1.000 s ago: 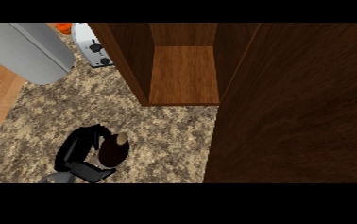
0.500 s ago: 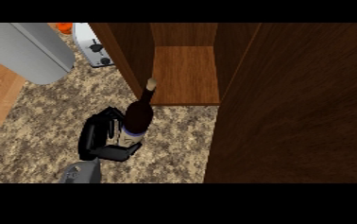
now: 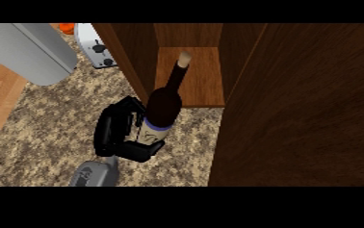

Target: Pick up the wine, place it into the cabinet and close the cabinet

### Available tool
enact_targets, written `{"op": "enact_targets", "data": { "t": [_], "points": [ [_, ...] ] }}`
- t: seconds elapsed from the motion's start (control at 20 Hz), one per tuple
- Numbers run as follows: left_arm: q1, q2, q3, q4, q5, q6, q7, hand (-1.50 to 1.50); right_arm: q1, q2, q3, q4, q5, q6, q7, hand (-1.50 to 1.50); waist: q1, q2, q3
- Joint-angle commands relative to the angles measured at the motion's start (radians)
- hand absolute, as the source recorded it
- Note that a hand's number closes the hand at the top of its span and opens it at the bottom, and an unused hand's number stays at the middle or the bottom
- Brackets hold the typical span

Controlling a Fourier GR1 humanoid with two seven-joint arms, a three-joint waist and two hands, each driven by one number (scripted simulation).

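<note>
Wine bottle sits just off view's centre toward 8 o'clock, in front of open cabinet. Neck leans toward 1 o'clock. Cork tip now over shelf's back part; half a second ago it lay lower, against cabinet's left wall.

Left hand at bottle's 8 o'clock, moved up slightly, fingers and thumb curled round labelled lower body. Bottle's base hidden by hand.

Cabinet door fills 3 o'clock, cut off at edge. Toaster at 10 o'clock; grey shape beside it unclear.
</note>
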Motion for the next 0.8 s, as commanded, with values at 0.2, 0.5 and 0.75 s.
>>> {"op": "enact_targets", "data": {
  "t": [0.2,0.5,0.75],
  "points": [
    [-0.070,-0.002,-0.161,-0.208,0.072,0.209,0.234,1.50,-0.009,0.001,-0.022,-0.091,-0.077,-0.017,0.096,-1.50,-0.002,0.001,-0.001],
    [-0.301,-0.002,-0.198,-0.240,0.051,0.419,0.468,1.50,0.069,0.003,-0.075,-0.073,-0.150,0.044,0.007,-1.50,-0.010,0.004,0.001],
    [-0.417,-0.002,-0.188,-0.169,0.105,0.492,0.546,1.50,0.003,-0.014,-0.081,-0.055,-0.139,0.027,0.056,-1.50,-0.009,0.004,0.000]
  ]
}}
